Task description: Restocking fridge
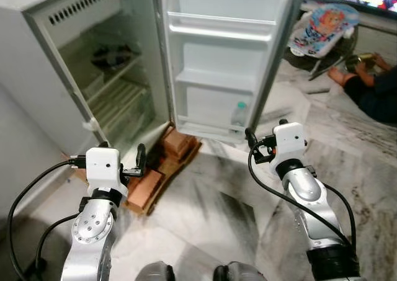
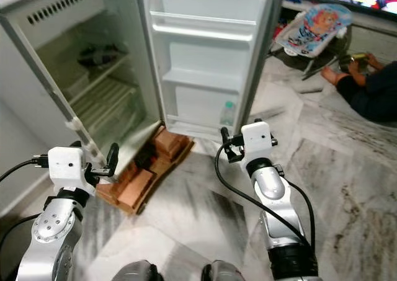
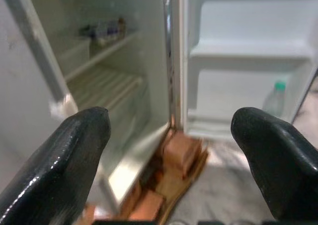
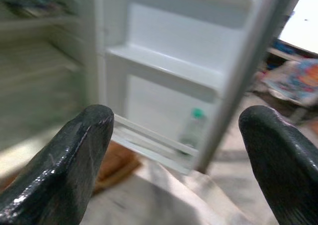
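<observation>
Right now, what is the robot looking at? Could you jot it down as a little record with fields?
fridge: open, door swung wide
door shelf: one bottle with green cap, lowest rack
inside shelf: dark items, too blurred to name
under fridge: bricks on a wooden board
left gripper: open, holding nothing, facing the fridge
right gripper: open, holding nothing, facing the door
person: seated on the floor, far right

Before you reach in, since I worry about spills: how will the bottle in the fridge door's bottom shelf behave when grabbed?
The bottle looks like clear plastic with a green cap, so probably light and slightly squeezable. It stands upright behind the door shelf rail, so it likely must be lifted out, not pulled. Tall and narrow, it may tip if nudged. Both hands, left and right, are open, away from it.
</observation>
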You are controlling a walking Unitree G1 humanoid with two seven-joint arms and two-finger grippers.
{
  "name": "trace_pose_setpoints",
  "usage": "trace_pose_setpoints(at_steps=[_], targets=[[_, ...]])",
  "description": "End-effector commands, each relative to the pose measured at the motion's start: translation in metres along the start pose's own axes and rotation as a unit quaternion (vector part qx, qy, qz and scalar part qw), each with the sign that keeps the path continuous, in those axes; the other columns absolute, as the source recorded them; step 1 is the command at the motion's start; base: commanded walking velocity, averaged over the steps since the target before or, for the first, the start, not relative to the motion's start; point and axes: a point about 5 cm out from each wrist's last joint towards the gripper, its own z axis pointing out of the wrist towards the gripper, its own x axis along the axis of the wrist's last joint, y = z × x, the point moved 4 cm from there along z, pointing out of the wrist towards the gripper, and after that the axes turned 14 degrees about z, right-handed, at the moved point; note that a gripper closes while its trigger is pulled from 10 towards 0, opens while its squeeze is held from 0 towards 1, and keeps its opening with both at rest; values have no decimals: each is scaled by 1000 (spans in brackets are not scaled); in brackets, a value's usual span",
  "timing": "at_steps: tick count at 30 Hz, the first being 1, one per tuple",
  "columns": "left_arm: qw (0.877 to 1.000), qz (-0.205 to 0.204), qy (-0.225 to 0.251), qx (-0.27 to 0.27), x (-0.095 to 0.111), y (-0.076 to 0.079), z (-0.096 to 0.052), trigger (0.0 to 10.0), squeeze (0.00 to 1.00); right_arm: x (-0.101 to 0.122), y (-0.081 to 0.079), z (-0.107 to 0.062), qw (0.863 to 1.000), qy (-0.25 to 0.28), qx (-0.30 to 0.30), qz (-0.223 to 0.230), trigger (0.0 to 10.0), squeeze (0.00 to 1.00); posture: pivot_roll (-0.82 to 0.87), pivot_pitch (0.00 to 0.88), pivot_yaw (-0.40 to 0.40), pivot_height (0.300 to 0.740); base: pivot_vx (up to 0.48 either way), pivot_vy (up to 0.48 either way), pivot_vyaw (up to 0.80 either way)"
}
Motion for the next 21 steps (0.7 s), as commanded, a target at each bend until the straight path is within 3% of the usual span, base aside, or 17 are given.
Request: trace_pose_setpoints(at_steps=[1, 7, 15, 21], targets=[[1000, 5, 2, 3, 1, -1, 1, 10000, 0, 4, 4, 0, 1000, 12, -9, -2, 10000, 0, -9, 117, 18, 740, 322, -352, 0], [1000, 21, -17, 12, -9, -2, 2, 10000, 0, 3, 5, -2, 1000, 23, -16, 4, 10000, 0, -23, 97, 27, 740, 372, -299, 0], [1000, 24, 0, 18, 0, -3, 12, 10000, 0, 11, -1, 4, 999, 38, -8, 6, 10000, 0, -32, 95, 34, 740, 382, -285, 0], [999, 28, 12, 26, 7, -6, 18, 10000, 0, 13, 0, 8, 999, 39, -11, 9, 10000, 0, -31, 102, 35, 740, 381, -286, -775]])
